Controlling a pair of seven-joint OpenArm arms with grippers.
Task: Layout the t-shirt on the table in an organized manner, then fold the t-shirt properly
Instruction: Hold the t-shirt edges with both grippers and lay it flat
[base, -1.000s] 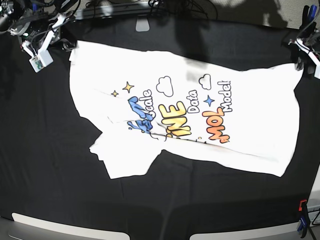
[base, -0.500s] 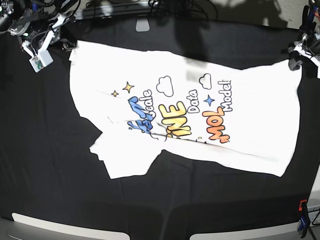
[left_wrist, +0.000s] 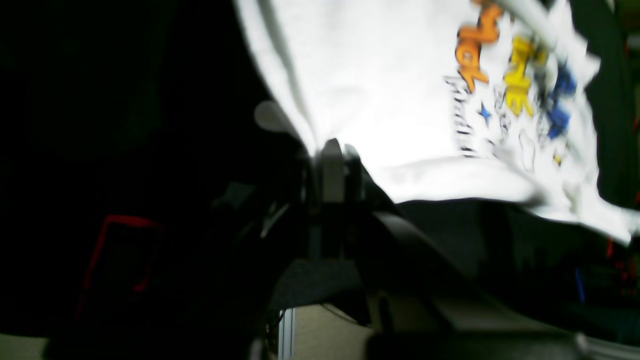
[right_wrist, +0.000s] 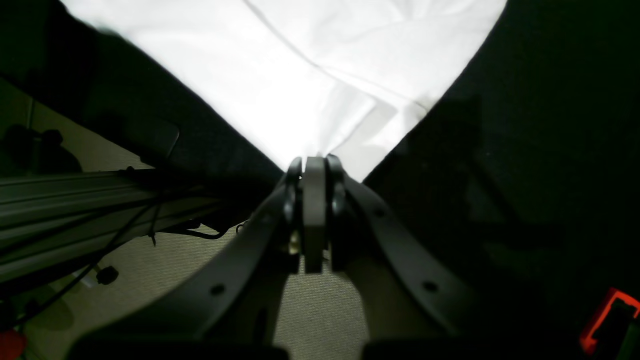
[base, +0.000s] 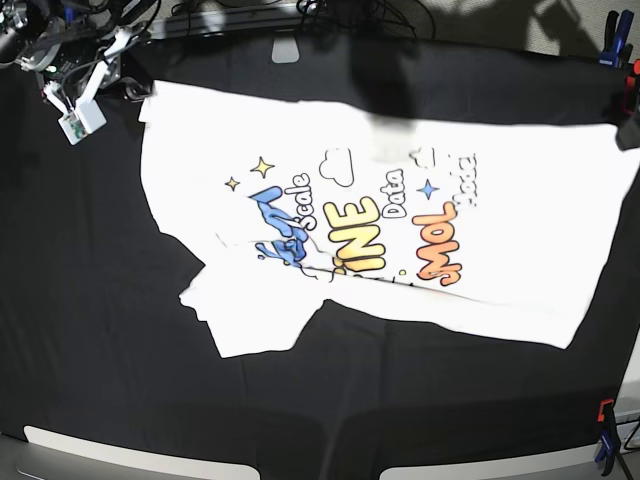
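Black table bears the t-shirt print-up, lengthwise across, both arms' jaws clamping its corners.

Overexposed glare on the t-shirt, dim surroundings (left wrist view motion-blurred).

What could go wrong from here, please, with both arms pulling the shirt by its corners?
Both grips are thin: the left gripper and the right gripper each pinch only a corner of the t-shirt, so a corner could slip out of the jaws. One sleeve lies crumpled, so pulling may leave it bunched on the table.
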